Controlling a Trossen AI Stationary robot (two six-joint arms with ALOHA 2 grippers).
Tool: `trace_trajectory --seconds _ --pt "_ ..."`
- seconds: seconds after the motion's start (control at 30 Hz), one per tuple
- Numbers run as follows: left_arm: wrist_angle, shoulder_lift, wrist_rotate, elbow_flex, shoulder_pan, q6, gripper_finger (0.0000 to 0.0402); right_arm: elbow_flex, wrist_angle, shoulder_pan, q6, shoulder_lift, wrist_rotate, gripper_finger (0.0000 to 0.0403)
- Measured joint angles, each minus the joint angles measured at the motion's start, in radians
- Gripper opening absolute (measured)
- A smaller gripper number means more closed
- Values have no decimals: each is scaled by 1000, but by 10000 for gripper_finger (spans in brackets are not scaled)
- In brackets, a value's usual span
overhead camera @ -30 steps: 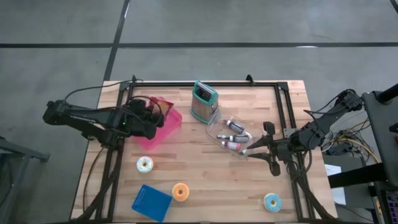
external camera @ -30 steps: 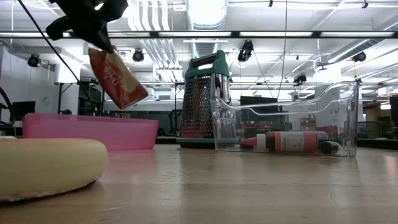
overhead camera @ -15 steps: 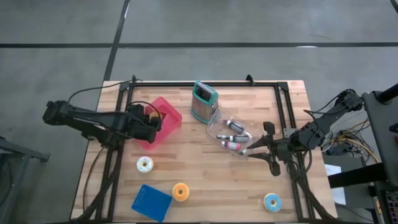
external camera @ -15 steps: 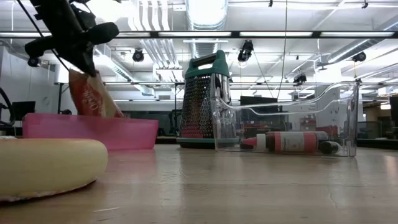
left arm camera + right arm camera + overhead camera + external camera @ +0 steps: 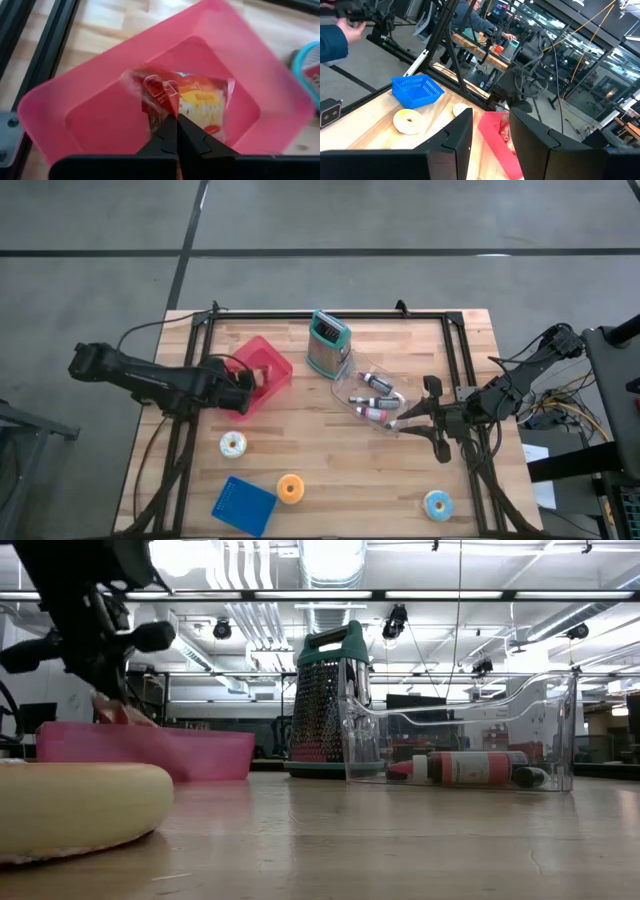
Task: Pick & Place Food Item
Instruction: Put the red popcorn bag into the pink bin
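Inside pink bin [image 5: 100, 95] | left gripper [image 5: 176, 131] pinching snack packet [image 5: 192, 102], lower edge hidden | right gripper [image 5: 418, 418] spread, empty

No words, brands or numbers can be read anywhere; the red and yellow snack packet [image 5: 192, 102] in the pink bin [image 5: 95, 90] carries only blurred, illegible printing.

Looks like a big open robotics lab or workshop — bare concrete floor [image 5: 400, 220], exposed ducts [image 5: 330, 565] and strip lights overhead, more workbenches [image 5: 475, 52] tangled in cables, with a person [image 5: 480, 17] seated there — all around a butcher-block table [image 5: 330, 470].
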Motion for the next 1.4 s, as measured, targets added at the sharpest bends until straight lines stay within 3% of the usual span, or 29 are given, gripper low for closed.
trace_trajectory --seconds 0.2,0.73,1.4 --pt "71 0 44 -74 20 -5 0 0 0 0 0 0 0 123" --pt "144 0 302 -143 110 53 0 0 0 0 0 0 0 123" --pt "200 0 358 -160 155 124 0 0 0 0 0 0 0 123"
